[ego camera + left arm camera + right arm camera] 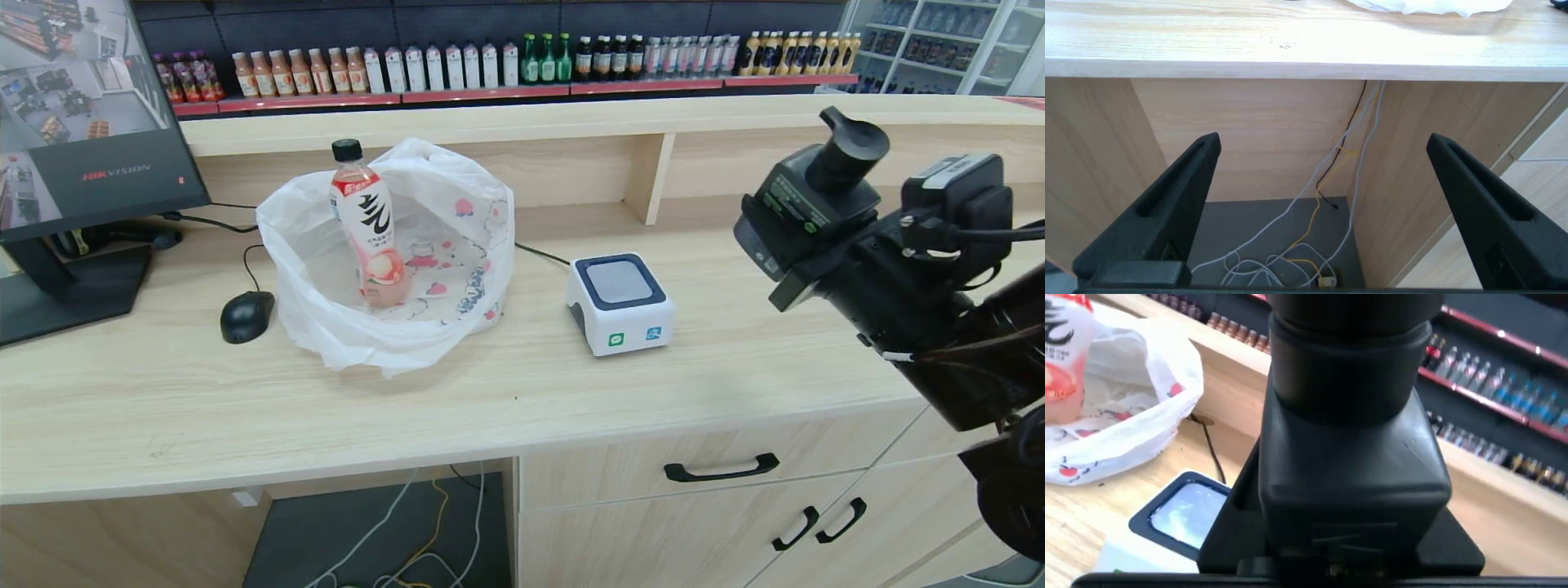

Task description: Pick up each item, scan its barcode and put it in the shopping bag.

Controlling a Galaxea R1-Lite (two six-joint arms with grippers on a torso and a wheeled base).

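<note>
One black item (804,200) sits pinched in my right gripper (841,253), scanner (620,302) at its nine o'clock; left gripper (1323,147) spread wide.

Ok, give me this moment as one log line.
bottle: upright in shopping bag | scanner: nothing on it | left tool: open, empty, facing under counter | right tool: high, right of scanner

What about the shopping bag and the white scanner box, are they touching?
Apart. The head view shows a strip of bare counter between the shopping bag and the scanner box.
</note>
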